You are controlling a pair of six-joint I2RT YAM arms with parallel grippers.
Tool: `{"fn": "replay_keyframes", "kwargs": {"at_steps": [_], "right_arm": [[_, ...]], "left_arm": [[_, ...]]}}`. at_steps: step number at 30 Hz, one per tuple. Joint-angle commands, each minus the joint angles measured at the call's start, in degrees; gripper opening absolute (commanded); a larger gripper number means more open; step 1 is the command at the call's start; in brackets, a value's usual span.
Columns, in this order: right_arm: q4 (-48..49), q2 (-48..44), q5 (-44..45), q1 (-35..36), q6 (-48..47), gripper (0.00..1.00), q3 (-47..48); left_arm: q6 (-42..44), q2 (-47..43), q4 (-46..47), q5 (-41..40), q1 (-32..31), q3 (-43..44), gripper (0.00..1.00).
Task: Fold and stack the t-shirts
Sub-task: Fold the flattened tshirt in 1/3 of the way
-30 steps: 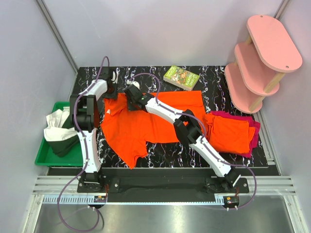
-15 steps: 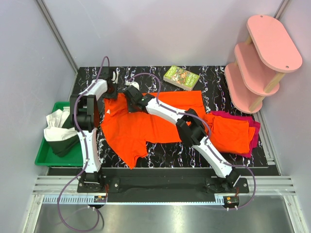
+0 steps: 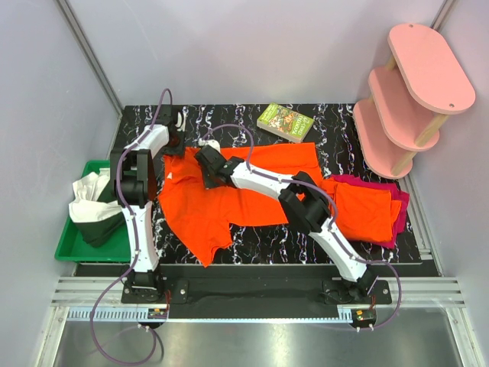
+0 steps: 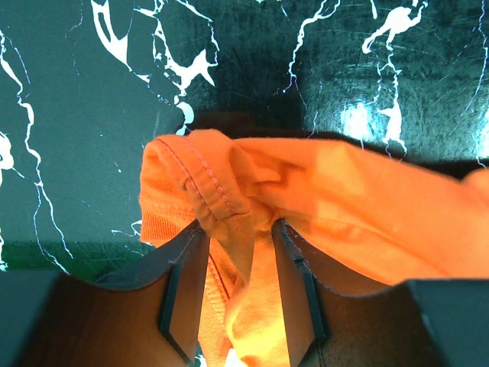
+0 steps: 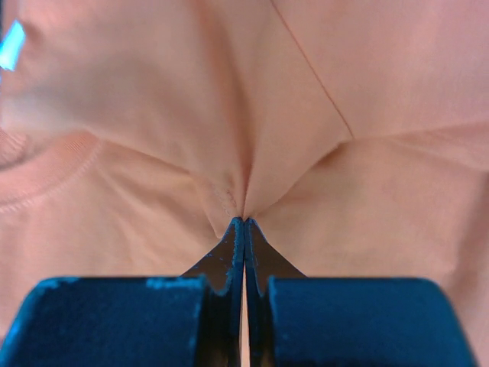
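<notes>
The step in hand looks like a fold of the spread orange t-shirt, which lies on the left and middle of the table. Its long axis runs left to right, the neck end seemingly towards the left and one sleeve trailing towards the near edge. The left end effector has its fingers part open around a bunched, stitched edge at the shirt's far left corner. The right end effector has its fingers pressed together on a small peak of cloth just beside it. The next move probably calls for both to open and let the cloth lie. At the right, a folded orange t-shirt rests on a magenta-red t-shirt.
</notes>
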Motion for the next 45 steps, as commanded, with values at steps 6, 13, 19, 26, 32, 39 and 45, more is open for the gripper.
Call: {"fn": "replay_keyframes", "kwargs": {"at_steps": [6,13,19,26,32,39,45], "right_arm": [[6.44,-10.21,2.28,1.03,1.95,0.0,-9.29],[6.98,-12.23,1.94,1.3,2.48,0.0,-11.23],[7.24,-11.88,0.97,1.56,3.18,0.0,-14.83],[7.59,-11.44,0.53,2.0,4.15,0.0,-17.12],[7.33,-10.74,0.52,2.09,4.33,0.0,-18.0],[6.63,-12.67,5.09,2.18,2.14,0.52,-12.57],[4.25,-13.11,7.02,2.79,-0.16,0.63,-6.67]], "left_arm": [[0.14,2.6,-2.09,1.55,0.11,0.76,0.43],[0.14,2.78,-2.26,1.37,0.11,0.85,0.43],[0.05,2.87,-2.26,1.37,0.11,0.85,0.44],[0.05,2.69,-2.35,1.28,0.11,0.94,0.44],[0.14,2.34,-2.35,1.46,0.11,1.03,0.48],[-0.47,-1.79,-2.0,3.3,0.11,-0.55,0.73],[-1.35,-6.88,-1.65,5.94,0.11,-2.22,0.75]]}}
